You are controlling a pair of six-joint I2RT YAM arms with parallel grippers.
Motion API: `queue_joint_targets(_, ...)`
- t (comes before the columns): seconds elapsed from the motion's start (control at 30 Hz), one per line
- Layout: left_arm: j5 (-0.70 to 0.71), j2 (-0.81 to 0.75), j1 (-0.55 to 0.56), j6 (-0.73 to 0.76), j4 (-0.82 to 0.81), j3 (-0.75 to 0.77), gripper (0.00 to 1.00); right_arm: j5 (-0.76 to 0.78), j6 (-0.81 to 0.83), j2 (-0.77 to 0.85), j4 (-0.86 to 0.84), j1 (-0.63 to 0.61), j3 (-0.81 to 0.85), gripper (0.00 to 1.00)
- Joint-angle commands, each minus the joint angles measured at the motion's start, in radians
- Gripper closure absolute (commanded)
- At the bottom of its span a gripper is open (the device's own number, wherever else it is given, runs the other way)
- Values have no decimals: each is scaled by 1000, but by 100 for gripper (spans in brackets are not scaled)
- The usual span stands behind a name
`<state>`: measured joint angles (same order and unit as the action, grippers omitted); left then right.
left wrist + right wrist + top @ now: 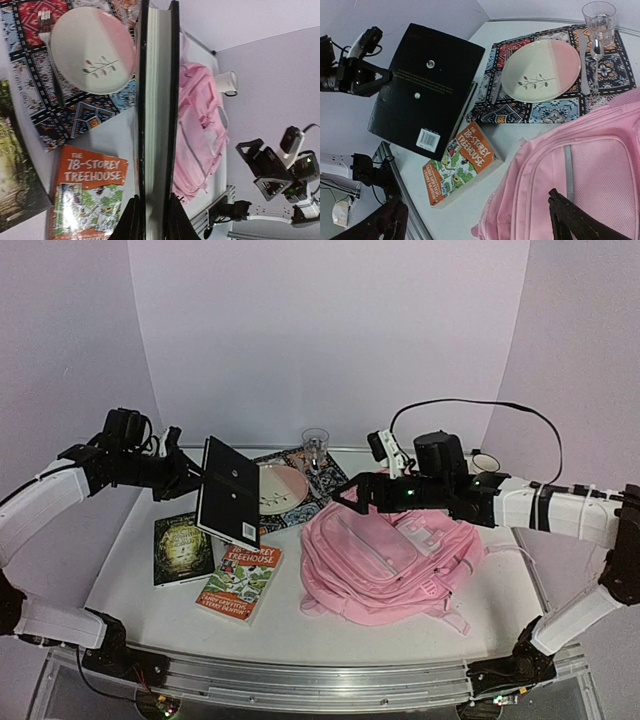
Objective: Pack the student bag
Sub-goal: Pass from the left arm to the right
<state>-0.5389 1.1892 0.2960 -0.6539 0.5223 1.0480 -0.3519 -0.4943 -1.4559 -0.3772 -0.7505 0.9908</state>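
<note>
Two books: green book [183,548] & orange book [240,580], flat on table [135,592], front-left.
Student bag [385,565]: flat, right of centre, just below R gripper [352,498].
R gripper: jaws wide, empty, over bag's far-left corner.
L gripper [193,480]: clamped on black book [232,490], upright, off table, left of bag.
Placemat [325,478]: at back w/ plate [283,485]; glass [316,440] behind.

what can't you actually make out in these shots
- black book title: top and right wrist views show its back cover, left wrist only page edges
- student bag top: under the right arm in the top view, cut off in right wrist
- green book title: too small from above, cut off in left wrist
</note>
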Motion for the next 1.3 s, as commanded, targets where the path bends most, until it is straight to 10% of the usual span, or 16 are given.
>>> queue_joint_targets(0.0,-219,-105,32,-187,-466,-77,100,-124,-103,-51,-134,12,65,2)
queue_joint_targets(0.77,-283,-27,314,-229,-680,-96,100,-528,-295,-232,-475,59,184,13)
queue_joint_targets(1.13,-145,25,352,-282,-685,-56,99,-698,-432,-222,-616,131,221,100)
queue_joint_targets(1.27,-54,22,357,-313,-689,-84,71,-647,-495,-194,-648,153,207,100)
